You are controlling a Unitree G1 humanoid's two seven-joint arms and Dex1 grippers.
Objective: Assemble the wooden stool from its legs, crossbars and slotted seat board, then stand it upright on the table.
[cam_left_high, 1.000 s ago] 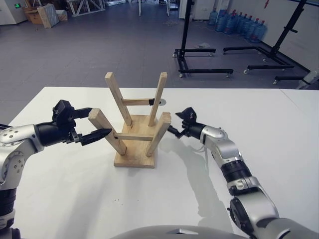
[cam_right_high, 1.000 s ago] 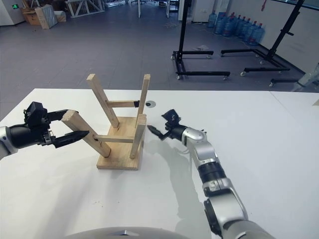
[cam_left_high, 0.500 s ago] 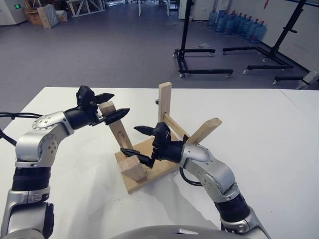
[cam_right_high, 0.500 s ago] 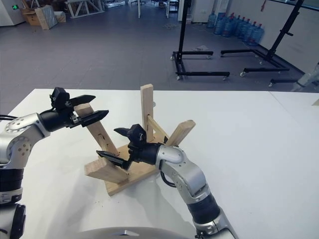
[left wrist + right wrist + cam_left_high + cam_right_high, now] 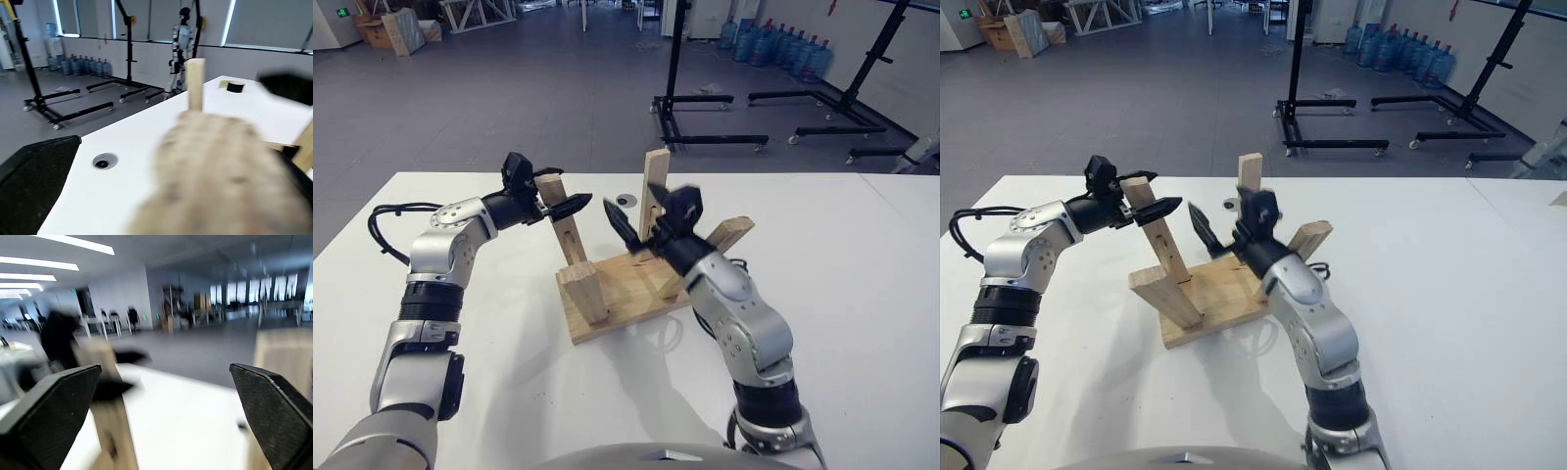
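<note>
Stool (image 5: 626, 294) is upside down mid-worktop (image 5: 862, 294), seat board (image 5: 1214, 311) flat on the surface, legs pointing up. Far-left leg (image 5: 566, 227) leans left, far leg (image 5: 655, 181) stands roughly upright, right leg (image 5: 729, 233) splays out to the right, and the near-left leg (image 5: 584, 291) sits at the board's near-left corner. Left claw (image 5: 1148, 206) comes in from the left at the top of the far-left leg. It's open: fingers straddle the leg, one on the near side, one behind. Left wrist view shows a gap between one finger (image 5: 34, 181) and the wood, so no clamp. Right claw (image 5: 1229, 213) is over the board, between the far-left and far legs, just beside the far leg. It's spread wide, nothing between the fingers (image 5: 46, 411), and I can't tell if it touches the wood. Round hole (image 5: 625, 200) in the worktop just beyond the stool. Black wheeled racks (image 5: 715, 117) on the floor past the far edge.
</note>
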